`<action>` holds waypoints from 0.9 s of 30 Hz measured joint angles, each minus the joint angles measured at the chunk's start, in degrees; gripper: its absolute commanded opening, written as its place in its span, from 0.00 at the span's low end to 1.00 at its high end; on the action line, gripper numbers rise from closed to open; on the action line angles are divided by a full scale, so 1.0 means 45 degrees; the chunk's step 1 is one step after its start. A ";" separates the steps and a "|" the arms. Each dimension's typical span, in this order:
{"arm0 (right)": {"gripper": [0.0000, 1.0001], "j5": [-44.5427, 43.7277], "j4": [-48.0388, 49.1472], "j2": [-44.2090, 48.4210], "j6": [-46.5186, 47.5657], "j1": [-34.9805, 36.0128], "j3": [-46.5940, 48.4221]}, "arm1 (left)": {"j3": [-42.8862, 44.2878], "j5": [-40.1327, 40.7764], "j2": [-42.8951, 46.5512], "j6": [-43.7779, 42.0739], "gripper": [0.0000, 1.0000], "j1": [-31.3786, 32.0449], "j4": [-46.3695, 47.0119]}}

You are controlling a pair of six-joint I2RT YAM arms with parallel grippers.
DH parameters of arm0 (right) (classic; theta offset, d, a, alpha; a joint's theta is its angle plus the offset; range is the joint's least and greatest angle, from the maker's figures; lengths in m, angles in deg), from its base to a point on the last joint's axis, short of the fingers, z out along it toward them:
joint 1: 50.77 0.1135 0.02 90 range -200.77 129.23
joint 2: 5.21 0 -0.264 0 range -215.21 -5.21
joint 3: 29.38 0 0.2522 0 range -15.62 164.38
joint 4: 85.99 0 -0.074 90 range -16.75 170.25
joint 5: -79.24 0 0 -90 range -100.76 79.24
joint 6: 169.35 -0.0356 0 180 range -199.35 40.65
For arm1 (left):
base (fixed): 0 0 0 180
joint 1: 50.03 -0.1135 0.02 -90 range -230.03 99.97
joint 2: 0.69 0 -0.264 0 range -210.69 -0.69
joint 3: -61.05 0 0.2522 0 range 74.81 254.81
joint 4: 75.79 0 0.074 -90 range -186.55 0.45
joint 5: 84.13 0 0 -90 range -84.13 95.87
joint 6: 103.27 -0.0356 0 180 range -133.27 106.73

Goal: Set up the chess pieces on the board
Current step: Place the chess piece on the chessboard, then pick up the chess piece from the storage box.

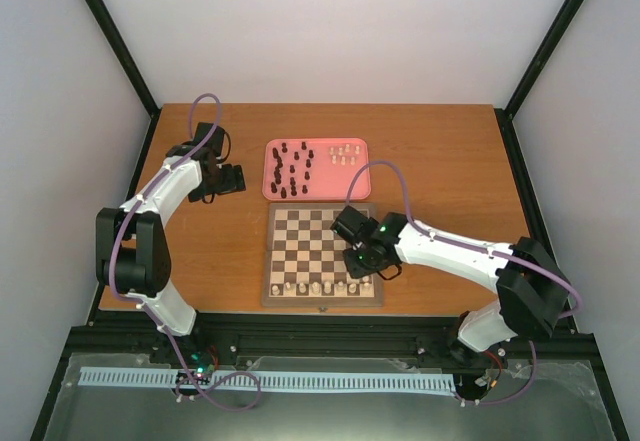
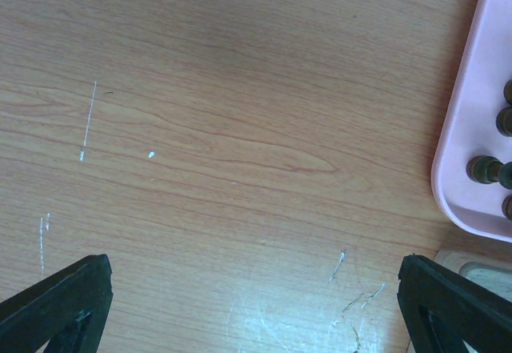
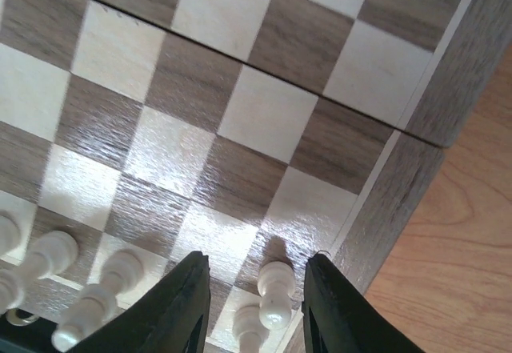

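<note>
My right end effector (image 3: 256,261) is part-way open, its fingers straddling a cream pawn (image 3: 276,290) without clamping it. The pawn stands upright at the near right corner of the board (image 3: 448,65), just inside the border. More cream pieces (image 1: 315,286) line the board's nearest row; the other squares I can see are bare. My left end effector (image 2: 254,289) is spread wide and holds nothing, hanging over bare worktop (image 2: 208,129) beside the pink tray (image 2: 468,105). That tray sits just beyond the board, with dark pieces (image 1: 290,166) on its left and a few cream ones (image 1: 346,153) on its right.
</note>
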 measured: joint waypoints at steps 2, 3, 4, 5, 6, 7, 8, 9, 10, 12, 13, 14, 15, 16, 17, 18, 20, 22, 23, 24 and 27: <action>0.35 -0.0049 -0.0131 -0.0049 0.0005 0.0000 0.0296 | 0.0000 0.0000 0.0000 0.0000 1.00 0.0000 0.0000; 0.35 -0.0063 -0.0228 -0.0121 0.0005 0.0000 0.0476 | 0.0000 0.0000 0.0000 0.0000 1.00 0.0000 0.0000; 0.35 -0.0083 -0.0389 -0.0262 0.0024 0.0000 0.0758 | 0.0000 -0.0005 0.0000 0.0000 1.00 0.0000 0.0005; 0.35 -0.0121 -0.0534 -0.0461 0.0049 0.0000 0.1103 | 0.0000 -0.0010 0.0000 0.0000 1.00 0.0000 0.0000; 0.35 -0.0170 -0.0690 -0.0729 0.0097 -0.0015 0.1540 | 0.0000 -0.0010 0.0000 0.0000 1.00 0.0000 0.0005; 0.34 -0.0214 -0.0806 -0.1025 0.0151 -0.0083 0.1996 | 0.0000 -0.0010 0.0000 0.0000 1.00 0.0000 0.0005; 0.34 -0.0209 -0.0899 -0.1287 0.0199 -0.0160 0.2390 | 0.0000 -0.0015 0.0000 0.0000 1.00 0.0000 0.0000; 0.32 -0.0185 -0.1020 -0.1603 0.0272 -0.0296 0.2885 | 0.0000 -0.0019 0.0000 0.0000 1.00 0.0000 0.0005; 0.31 -0.0151 -0.1088 -0.1943 0.0340 -0.0515 0.3376 | 0.0000 -0.0019 0.0000 0.0000 1.00 0.0000 0.0000; 0.32 -0.0010 -0.1132 -0.2613 0.0452 -0.1132 0.4328 | 0.0000 -0.0015 0.0000 0.0000 1.00 0.0000 0.0000; 0.34 0.0063 -0.1141 -0.2992 0.0471 -0.1540 0.4852 | 0.0000 -0.0010 0.0000 0.0000 1.00 0.0000 0.0000; 0.35 0.0117 -0.1137 -0.3298 0.0481 -0.1865 0.5275 | 0.0000 -0.0015 0.0000 -0.0005 1.00 0.0000 0.0000; 0.35 0.0141 -0.1175 -0.3657 0.0481 -0.2210 0.5765 | 0.0000 -0.0024 0.0000 0.0000 1.00 0.0000 0.0000; 0.35 0.0146 -0.1209 -0.4109 0.0481 -0.2545 0.6343 | 0.0000 -0.0039 0.0000 0.0000 1.00 0.0000 0.0000; 0.34 0.0126 -0.1277 -0.4566 0.0476 -0.2817 0.6931 | 0.0000 -0.0083 0.0000 0.0000 1.00 0.0000 0.0000; 0.34 0.0102 -0.1302 -0.5051 0.0476 -0.3060 0.7514 | 0.0000 -0.0126 0.0000 0.0000 1.00 0.0000 0.0000; 0.33 0.0010 -0.1316 -0.6135 0.0471 -0.3444 0.8723 | 0.0000 -0.0189 0.0000 0.0000 1.00 0.0000 0.0000; 0.31 -0.0058 -0.1307 -0.6985 0.0486 -0.3643 0.9573 | 0.0000 -0.0233 0.0000 0.0000 1.00 0.0000 0.0000; 0.30 -0.0092 -0.1331 -0.7388 0.0491 -0.3745 0.9996 | 0.0000 -0.0253 0.0000 0.0000 1.00 0.0000 0.0000; 0.30 -0.0141 -0.1394 -0.7834 0.0505 -0.3837 1.0491 | 0.0000 -0.0272 0.0000 0.0000 1.00 0.0000 0.0000; 0.30 -0.0214 -0.1365 -0.8680 0.0578 -0.4075 1.1419 | 0.0000 -0.0325 0.0000 0.0000 1.00 0.0000 0.0005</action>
